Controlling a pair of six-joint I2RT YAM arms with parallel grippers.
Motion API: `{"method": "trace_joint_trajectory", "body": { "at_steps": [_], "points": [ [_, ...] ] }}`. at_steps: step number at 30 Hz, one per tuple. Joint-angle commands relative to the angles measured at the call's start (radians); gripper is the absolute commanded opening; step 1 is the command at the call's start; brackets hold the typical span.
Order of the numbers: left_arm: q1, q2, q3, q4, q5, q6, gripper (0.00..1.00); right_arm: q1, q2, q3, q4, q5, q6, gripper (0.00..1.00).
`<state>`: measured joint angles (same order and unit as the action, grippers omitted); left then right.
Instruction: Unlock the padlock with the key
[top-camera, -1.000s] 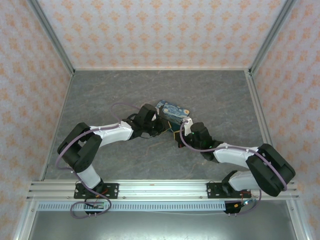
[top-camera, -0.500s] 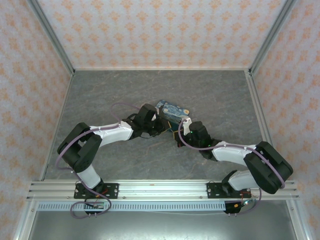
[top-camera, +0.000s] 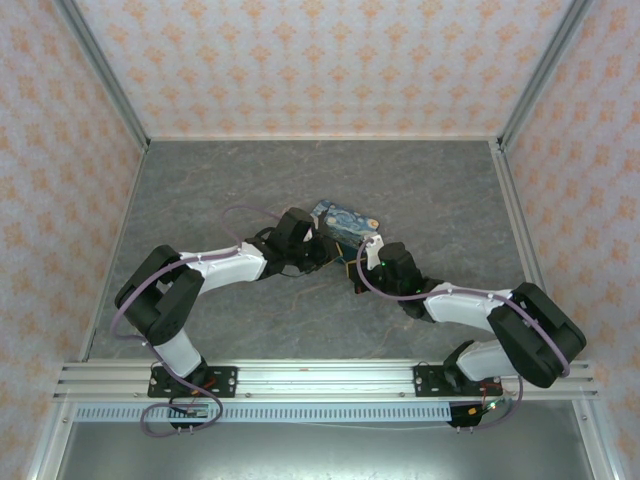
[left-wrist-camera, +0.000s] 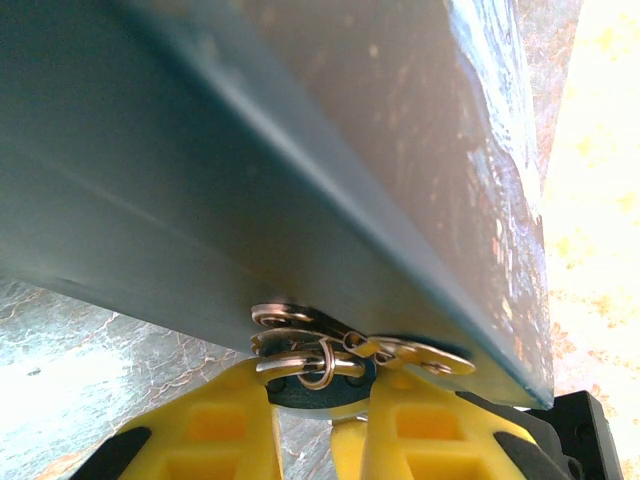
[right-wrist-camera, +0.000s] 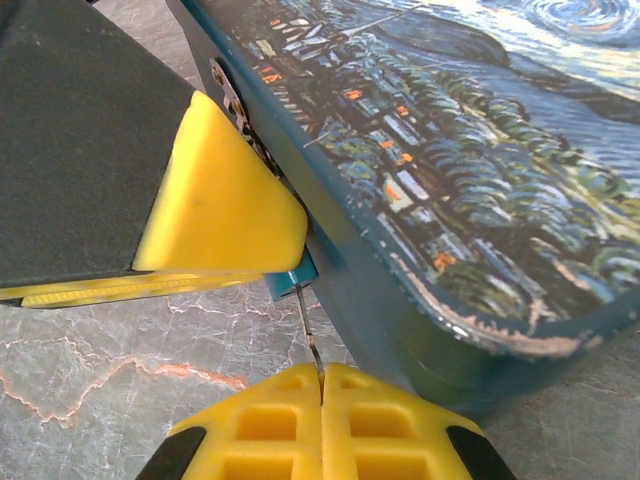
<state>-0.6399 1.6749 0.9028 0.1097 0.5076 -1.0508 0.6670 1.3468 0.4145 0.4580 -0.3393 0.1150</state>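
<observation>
One camera high, two at the wrists.
Overhead looks down from six o'clock onto the tabletop (top-camera: 200, 180); both wrist views press close on the painted tin (top-camera: 345, 218), which all share.

1. My left arm (top-camera: 215, 266) folds at the elbow near its base, then reaches low and forward toward the middle of the table.
2. My right arm (top-camera: 465, 303) mirrors it, stretched low and inward from the right.
3. My two wrists meet nose to nose, with their tips just beside each other.
4. My left gripper (left-wrist-camera: 320, 398) is pinched on the padlock (left-wrist-camera: 305, 392), its yellow fingers (left-wrist-camera: 215, 430) a narrow gap apart.
5. My right gripper (right-wrist-camera: 322, 385) is closed tight, pads together, nipping the key (right-wrist-camera: 308, 338).
</observation>
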Motion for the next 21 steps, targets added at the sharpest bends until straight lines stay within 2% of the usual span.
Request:
{"method": "trace_joint_trajectory", "body": {
  "at_steps": [1, 8, 16, 21],
  "points": [
    [-0.015, -0.032, 0.036, -0.013, 0.003, -0.008, 0.18, 0.006, -0.011, 0.012, 0.078, 0.01, -0.008, 0.0],
    [-0.023, -0.04, 0.044, -0.018, 0.018, -0.011, 0.18, 0.006, -0.005, 0.013, 0.158, 0.011, -0.034, 0.0],
    [-0.029, -0.054, 0.063, -0.049, 0.027, -0.02, 0.18, 0.006, -0.022, 0.014, 0.122, 0.039, -0.147, 0.0],
    [-0.033, -0.056, 0.064, -0.058, 0.03, -0.018, 0.17, 0.006, -0.036, 0.011, 0.131, 0.032, -0.166, 0.0]
  ]
}}
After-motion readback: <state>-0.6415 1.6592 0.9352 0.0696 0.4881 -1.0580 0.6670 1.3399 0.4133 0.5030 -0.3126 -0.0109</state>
